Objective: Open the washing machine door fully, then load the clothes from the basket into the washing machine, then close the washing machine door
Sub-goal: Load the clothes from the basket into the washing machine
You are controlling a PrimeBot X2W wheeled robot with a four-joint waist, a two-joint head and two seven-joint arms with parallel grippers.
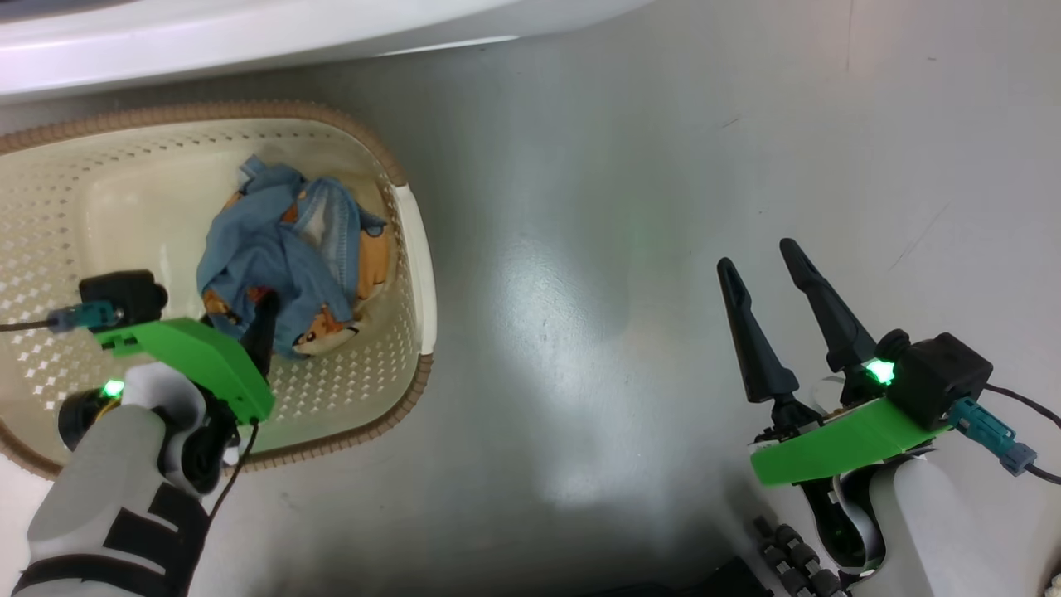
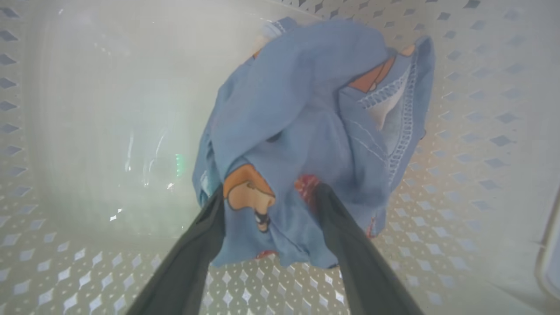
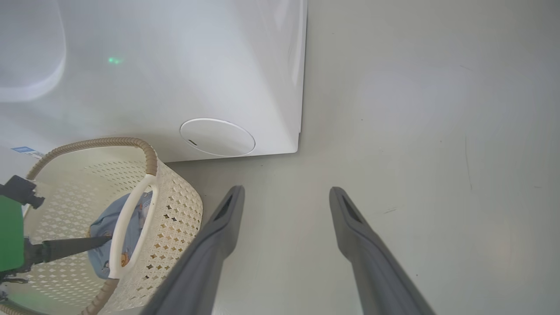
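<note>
The cream perforated basket point(image 1: 412, 249) with a brown woven rim stands on the floor at the left. In it lie the clothes point(image 1: 282, 249), a bundle of light-blue fabric with orange-brown bears. My left gripper point(image 2: 270, 190) reaches down into the basket, open, its two dark fingers point(image 2: 341, 227) on either side of a fold of the blue clothes point(image 2: 306, 109). My right gripper point(image 1: 757, 254) hangs open over bare floor to the right, holding nothing. The white washing machine point(image 1: 249, 33) runs along the top edge. The washing machine door is out of view.
Grey floor point(image 1: 580, 290) lies between the basket and my right gripper. The right wrist view has the machine's white front point(image 3: 175, 65) with a round cover point(image 3: 217, 137) low down, its right corner, and the basket point(image 3: 175, 205) close before it. Cables trail from both wrists.
</note>
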